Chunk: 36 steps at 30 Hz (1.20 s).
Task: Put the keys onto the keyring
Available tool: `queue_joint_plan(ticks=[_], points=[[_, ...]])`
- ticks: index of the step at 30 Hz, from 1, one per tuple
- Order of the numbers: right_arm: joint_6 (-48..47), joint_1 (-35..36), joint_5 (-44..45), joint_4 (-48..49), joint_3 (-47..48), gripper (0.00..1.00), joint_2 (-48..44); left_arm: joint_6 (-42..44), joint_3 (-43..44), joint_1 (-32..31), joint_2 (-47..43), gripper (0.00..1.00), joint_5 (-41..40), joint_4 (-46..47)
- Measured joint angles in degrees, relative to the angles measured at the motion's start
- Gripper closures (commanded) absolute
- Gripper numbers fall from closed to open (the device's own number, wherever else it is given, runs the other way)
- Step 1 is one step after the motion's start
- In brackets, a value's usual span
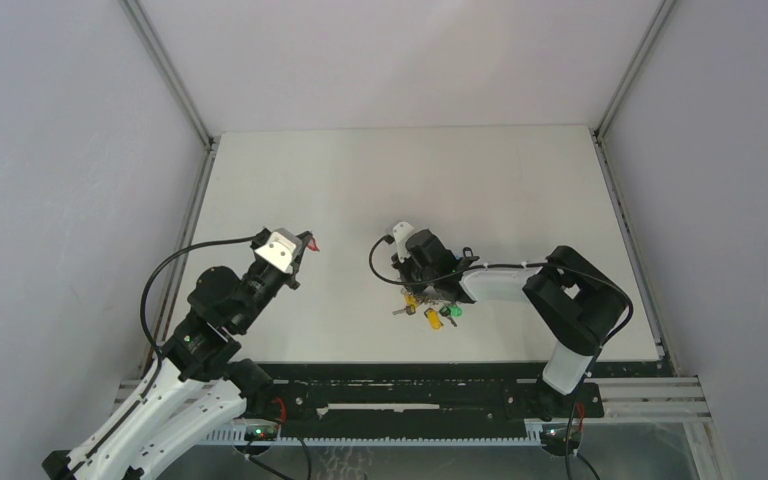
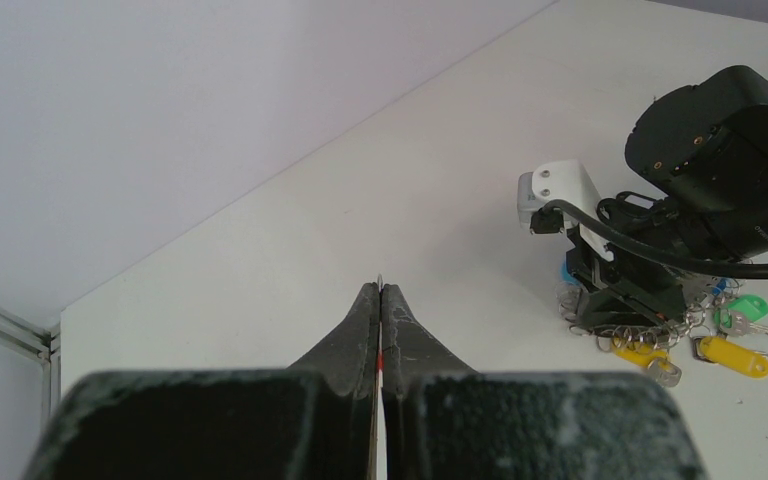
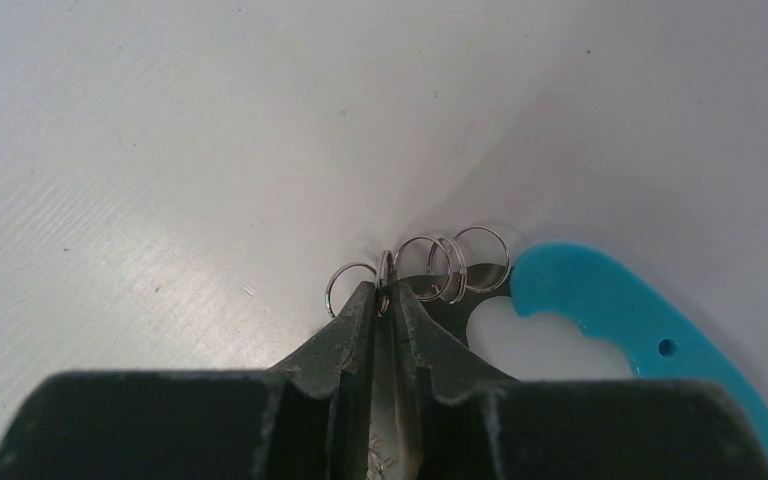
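The left hand [image 2: 380,300] clamps tight on the small silver key with red oval tag [image 1: 314,243], well apart from the large light-blue-and-metal keyring [image 3: 610,300] that the right hand [image 3: 385,297] pinches on the white worktop [image 1: 410,180]; threading is not yet done.

Robot lab cell: white table [image 1: 410,180], plain grey panel walls [image 1: 60,150], aluminium frame posts [image 1: 168,70].

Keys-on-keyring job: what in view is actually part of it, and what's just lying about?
Part of the job:
- red-tagged key, pinched in the left claw
- keyring, gripped by the right claw

Also part of the job, not just lying about:
- yellow-tagged keys on the table beside the right claw
- green-tagged key next to them
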Motion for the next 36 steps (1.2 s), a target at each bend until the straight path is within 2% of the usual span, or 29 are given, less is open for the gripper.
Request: queue_joint_plan(ticks=[10, 16, 25, 36], points=[[-1.07, 0.09, 1.73, 0.07, 0.02, 1.0, 0.24, 0.0, 0.0, 0.0, 0.02, 1.0, 0.0, 0.0], [-3.15, 0.09, 0.42, -0.63, 0.0, 1.0, -0.46, 0.0, 0.0, 0.0, 0.11, 1.0, 0.24, 0.0], [-11.98, -2.16, -12.37, -8.11, -0.04, 1.0, -8.35, 0.02, 0.0, 0.0, 2.25, 1.0, 4.52, 0.0], [-24.04, -3.26, -24.57, -15.56, 0.0, 1.0, -14.64, 0.24, 0.0, 0.0, 10.21, 1.0, 20.48, 0.11]])
